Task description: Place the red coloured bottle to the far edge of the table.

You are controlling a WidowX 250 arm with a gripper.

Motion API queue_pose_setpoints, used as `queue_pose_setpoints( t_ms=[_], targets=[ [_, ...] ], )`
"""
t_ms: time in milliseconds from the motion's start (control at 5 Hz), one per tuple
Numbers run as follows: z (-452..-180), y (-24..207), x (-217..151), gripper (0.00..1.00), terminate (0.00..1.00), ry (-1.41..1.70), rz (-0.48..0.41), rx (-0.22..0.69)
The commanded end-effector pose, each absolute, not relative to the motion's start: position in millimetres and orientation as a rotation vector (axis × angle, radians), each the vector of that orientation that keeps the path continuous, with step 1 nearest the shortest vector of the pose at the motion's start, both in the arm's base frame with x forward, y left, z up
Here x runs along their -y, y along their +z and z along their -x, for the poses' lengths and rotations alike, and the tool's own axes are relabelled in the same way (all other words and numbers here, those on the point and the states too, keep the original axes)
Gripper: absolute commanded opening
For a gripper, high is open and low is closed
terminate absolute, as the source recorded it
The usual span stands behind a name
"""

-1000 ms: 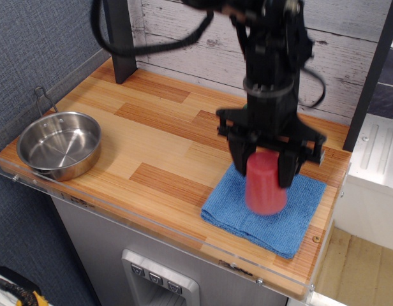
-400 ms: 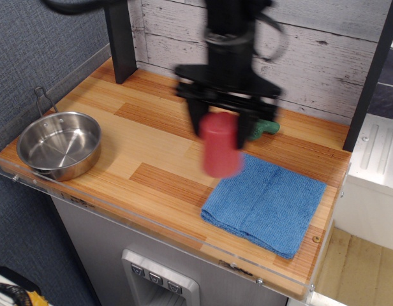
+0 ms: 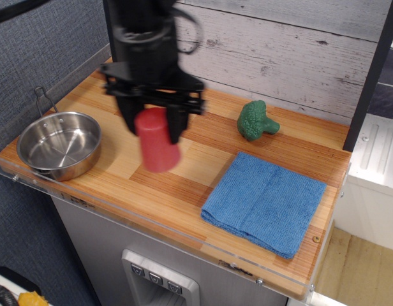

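Note:
The red coloured bottle (image 3: 157,141), a plain red-pink tapered cup with its narrow end up, hangs in my gripper (image 3: 153,125) above the middle-left of the wooden table (image 3: 203,137). The black gripper is shut on the bottle's upper part, one finger on each side. The bottle is lifted off the planks and looks motion-blurred. It is to the right of the steel pan and left of the blue cloth.
A steel pan (image 3: 58,145) sits at the left front corner. A folded blue cloth (image 3: 265,202) lies at the right front. A green broccoli toy (image 3: 255,120) rests near the back wall. A dark post (image 3: 118,25) stands at the back left. A clear acrylic rim (image 3: 152,224) lines the front edge.
My gripper has carried the red bottle leftward, from above the blue cloth across the table's middle to near the pan. The broccoli, hidden earlier, now shows.

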State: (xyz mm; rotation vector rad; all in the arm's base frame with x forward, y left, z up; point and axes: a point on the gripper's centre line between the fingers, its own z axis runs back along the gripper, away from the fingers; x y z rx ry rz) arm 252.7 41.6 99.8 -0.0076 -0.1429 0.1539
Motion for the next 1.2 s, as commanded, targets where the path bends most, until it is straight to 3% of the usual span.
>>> queue_pose_setpoints(
  t_ms=[0, 800, 1000],
  targets=[
    [-239.9, 77.9, -88.8, 0.00, 0.00, 0.259, -0.006, 0.205],
    [-222.0, 43.4, -103.8, 0.00, 0.00, 0.316, -0.029, 0.133],
    [-222.4, 45.1, -101.3, 1.00, 0.00, 0.295, -0.053, 0.138]
  ],
)
